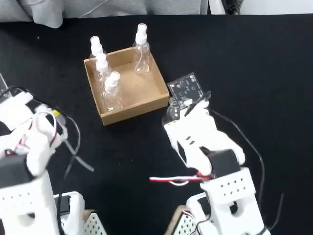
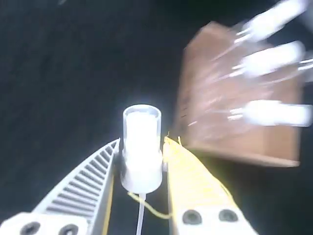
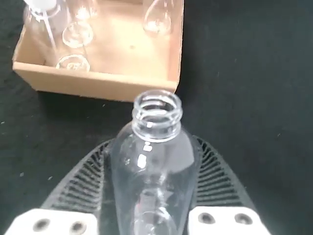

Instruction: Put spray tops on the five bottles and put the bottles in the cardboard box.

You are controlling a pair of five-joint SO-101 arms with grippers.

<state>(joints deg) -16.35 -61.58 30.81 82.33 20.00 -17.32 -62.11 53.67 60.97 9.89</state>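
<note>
A clear bottle (image 3: pixel 151 161) with a bare, open neck sits upright between the fingers of my right gripper (image 3: pixel 152 147), which is shut on its body. In the high view this gripper (image 1: pixel 172 111) is just off the right front corner of the cardboard box (image 1: pixel 152 102). My left gripper (image 2: pixel 142 144) is shut on a white spray top (image 2: pixel 142 147) with a clear cap, its thin tube hanging down. The left arm (image 1: pixel 34 134) is at the table's left side, away from the box. Several capped bottles (image 1: pixel 112 89) stand in the box.
The box wall (image 3: pixel 98 84) lies close ahead of the held bottle. A black cloth (image 1: pixel 244 58) covers the table, with open room to the right of the box and in front of it. Cables (image 1: pixel 171 180) trail by the right arm's base.
</note>
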